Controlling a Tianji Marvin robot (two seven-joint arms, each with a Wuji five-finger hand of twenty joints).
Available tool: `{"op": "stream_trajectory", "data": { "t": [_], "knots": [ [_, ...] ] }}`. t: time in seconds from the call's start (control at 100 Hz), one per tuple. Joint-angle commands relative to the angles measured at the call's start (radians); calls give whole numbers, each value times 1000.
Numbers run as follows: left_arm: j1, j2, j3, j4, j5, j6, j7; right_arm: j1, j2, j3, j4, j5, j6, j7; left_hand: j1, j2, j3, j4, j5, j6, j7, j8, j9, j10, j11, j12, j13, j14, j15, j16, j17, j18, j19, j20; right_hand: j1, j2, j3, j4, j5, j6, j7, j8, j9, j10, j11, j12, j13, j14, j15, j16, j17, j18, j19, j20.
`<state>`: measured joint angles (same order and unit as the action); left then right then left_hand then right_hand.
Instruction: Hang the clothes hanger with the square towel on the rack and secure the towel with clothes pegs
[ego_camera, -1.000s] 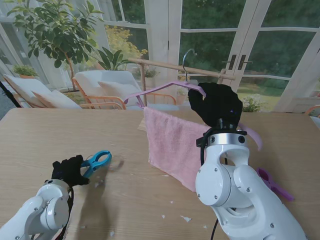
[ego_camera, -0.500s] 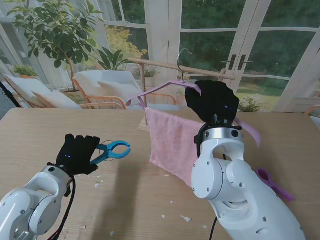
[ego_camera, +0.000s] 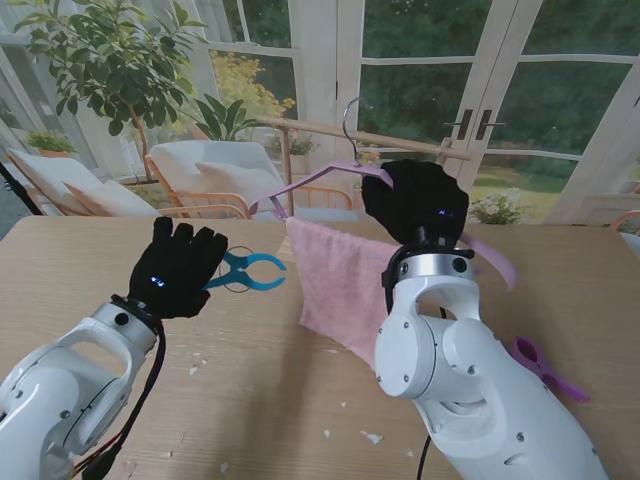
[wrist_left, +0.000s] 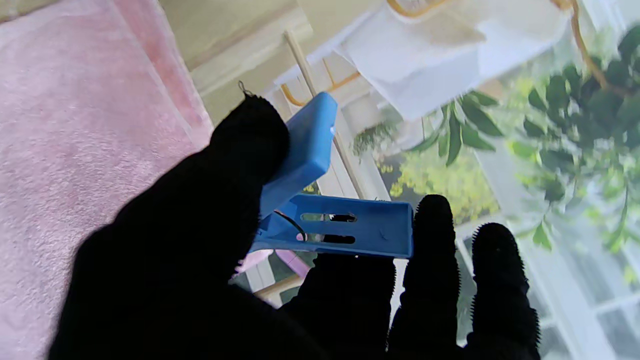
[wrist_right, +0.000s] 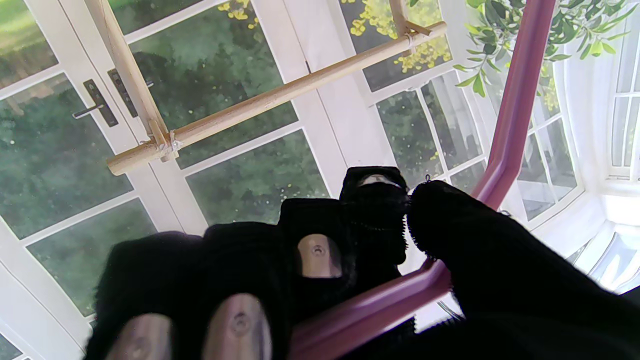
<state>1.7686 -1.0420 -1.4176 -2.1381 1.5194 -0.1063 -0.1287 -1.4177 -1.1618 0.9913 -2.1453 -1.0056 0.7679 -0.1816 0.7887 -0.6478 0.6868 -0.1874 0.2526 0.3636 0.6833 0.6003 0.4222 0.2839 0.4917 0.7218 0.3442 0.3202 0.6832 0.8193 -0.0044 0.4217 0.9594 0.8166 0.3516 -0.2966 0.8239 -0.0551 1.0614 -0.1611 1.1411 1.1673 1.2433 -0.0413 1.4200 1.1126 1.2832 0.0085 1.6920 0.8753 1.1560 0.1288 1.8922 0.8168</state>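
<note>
My right hand (ego_camera: 415, 203) is shut on the top of the pink clothes hanger (ego_camera: 312, 181), holding it up with its metal hook (ego_camera: 348, 112) near the wooden rack bar (ego_camera: 330, 130). The pink square towel (ego_camera: 335, 280) drapes from the hanger down to the table. In the right wrist view my fingers (wrist_right: 320, 240) wrap the hanger's pink bar (wrist_right: 510, 105), with the rack bar (wrist_right: 280, 92) ahead. My left hand (ego_camera: 178, 267) is shut on a blue clothes peg (ego_camera: 248, 271) whose jaws gape toward the towel. The left wrist view shows the peg (wrist_left: 330, 220) pinched beside the towel (wrist_left: 75, 130).
A purple peg (ego_camera: 545, 368) lies on the wooden table (ego_camera: 260, 390) at the right, beside my right arm. Small white scraps dot the table in front of me. The rack's upright (ego_camera: 290, 180) stands behind the towel. Chairs and plants lie beyond the table.
My left hand has risen and moved right with the blue peg, nearing the towel's left edge. The right hand shifted the hanger slightly left, hook nearer the bar.
</note>
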Motion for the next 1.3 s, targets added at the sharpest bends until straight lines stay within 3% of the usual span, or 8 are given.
{"op": "stream_trajectory", "data": {
  "t": [0.0, 0.17, 0.39, 0.65, 0.94, 1.29],
  "knots": [
    [-12, 2, 11, -24, 14, -3, 15, -4, -6, -3, -7, -5, 1, 14, 112, 104, 246, 24, 60, 10, 103, 23, 199, -50, 165, 75, 33, 19, 24, -7, 8, 60, 53, -6, -24, 81, -22, 37, 21, -10, 10, 15, 26, 16, 42, 17, 28, 5, 100, 18, 78, -174, 202, 43],
    [-24, 9, 25, -30, 129, -7, 89, -3, -6, -5, -7, -7, 3, 15, 115, 84, 249, 7, 92, 17, 110, 30, 257, -46, 162, 95, 82, 28, 52, 2, 47, 71, 117, 3, -23, 81, -23, 37, 21, -10, 10, 15, 26, 16, 42, 17, 28, 5, 100, 19, 78, -174, 202, 44],
    [-34, 13, 38, -28, 182, 12, 149, -2, -6, -6, -7, -7, 4, 16, 242, 98, 162, -6, 143, 12, 150, 45, 395, -42, 68, 177, 160, 49, 97, 16, 93, 85, 197, 15, -23, 81, -23, 38, 21, -10, 10, 15, 26, 16, 42, 17, 28, 5, 100, 19, 78, -175, 202, 44],
    [-68, 16, 67, -22, 224, 35, 177, -1, -6, -7, -7, -7, 3, 15, 477, 243, -14, 9, 188, 4, 222, 16, 461, -30, 94, 179, 250, 101, 92, 141, 132, 112, 245, 41, -23, 82, -24, 38, 21, -10, 10, 15, 26, 16, 42, 17, 28, 5, 100, 19, 78, -175, 202, 43],
    [-112, 18, 126, -20, 341, 69, 123, 0, -6, -16, -6, -13, 2, 13, 497, 264, -23, 22, 206, 5, 237, 31, 476, -32, 178, 210, 290, 105, 147, 186, 162, 116, 293, 70, -23, 82, -25, 38, 21, -10, 10, 15, 25, 14, 41, 17, 28, 3, 100, 20, 79, -176, 202, 44],
    [-169, 25, 188, 12, 433, 98, 131, 0, -8, -29, -5, -19, -6, 4, 493, 258, -12, 25, 226, 1, 246, 48, 484, -27, 254, 215, 316, 112, 199, 219, 185, 125, 328, 106, -23, 81, -24, 39, 22, -11, 10, 16, 28, 11, 41, 18, 28, 1, 102, 24, 79, -179, 202, 51]
  ]
}}
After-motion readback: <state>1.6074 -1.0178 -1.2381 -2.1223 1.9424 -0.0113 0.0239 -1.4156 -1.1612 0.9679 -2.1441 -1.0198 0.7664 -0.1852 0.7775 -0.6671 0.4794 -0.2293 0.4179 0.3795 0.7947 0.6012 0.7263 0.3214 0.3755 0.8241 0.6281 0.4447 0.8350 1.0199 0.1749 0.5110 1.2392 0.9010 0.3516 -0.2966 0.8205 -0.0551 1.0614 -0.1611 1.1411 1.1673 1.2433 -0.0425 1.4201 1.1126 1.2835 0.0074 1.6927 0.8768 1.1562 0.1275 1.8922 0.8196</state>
